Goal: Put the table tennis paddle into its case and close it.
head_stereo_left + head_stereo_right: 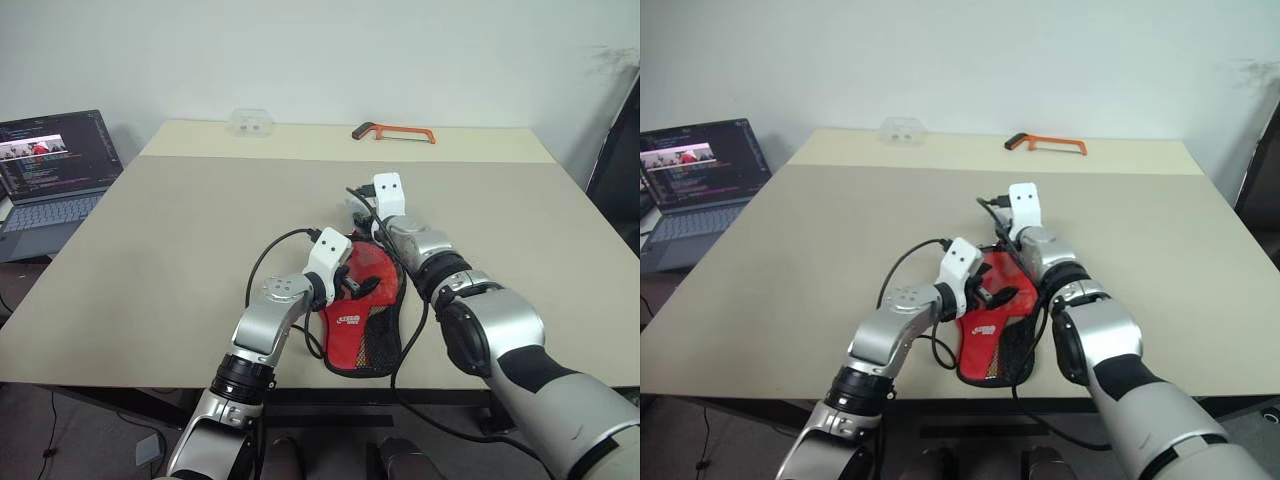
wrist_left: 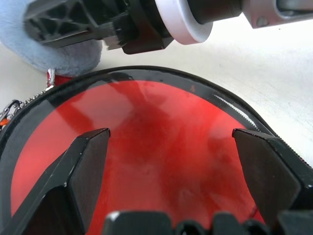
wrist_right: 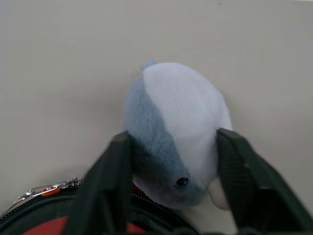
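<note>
Beige table (image 1: 180,230) (laptop (image 1: 50,170) at left edge), white wall.

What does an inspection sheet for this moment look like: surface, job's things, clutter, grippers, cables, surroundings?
Surface: beige table, a second table butted against its far edge.
Job's things: case lies at the near edge, zip open round its head; its red cover faces up.
Clutter: grey-and-white plush touching the case's far end; orange hacksaw and a clear plastic box on the far table.
Grippers: left gripper open over the case's red cover; right gripper with its fingers either side of the plush, grip uncertain.
Cables: black cables loop along both arms.
Surroundings: open laptop to the left, white wall behind.
</note>
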